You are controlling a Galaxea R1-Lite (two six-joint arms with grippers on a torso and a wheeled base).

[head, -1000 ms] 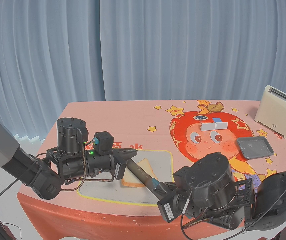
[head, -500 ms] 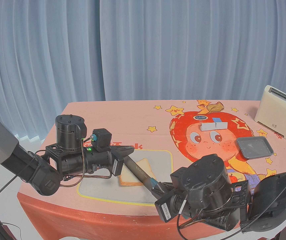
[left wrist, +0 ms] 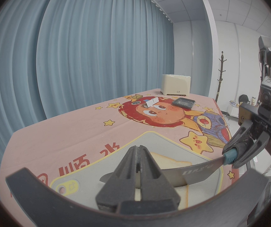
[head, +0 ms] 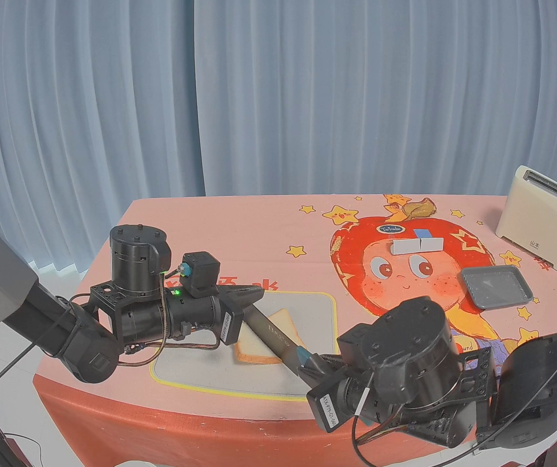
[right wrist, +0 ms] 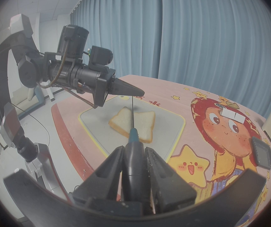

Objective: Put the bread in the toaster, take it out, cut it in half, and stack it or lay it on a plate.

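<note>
A slice of bread (head: 272,340) lies flat on the grey cutting board (head: 194,364). My right gripper (head: 316,367) is shut on a knife's handle (right wrist: 135,161). The knife blade (head: 272,332) stands on edge across the middle of the bread (right wrist: 141,125). My left gripper (head: 247,297) is shut with nothing between its fingers, and its tip hangs over the blade's far end (left wrist: 189,174) and the bread (left wrist: 168,161). I cannot tell if it touches them. The cream toaster (head: 541,218) stands at the far right, with the dark grey plate (head: 496,287) lying in front of it.
Two small white blocks with a blue piece (head: 416,244) sit on the printed tablecloth behind the plate. The table's front edge runs just below the cutting board. Bare cloth lies between the board and the plate.
Both arms and the knife slid a little to the left half a second ago and have come back to the right. The bread stays on the board.
</note>
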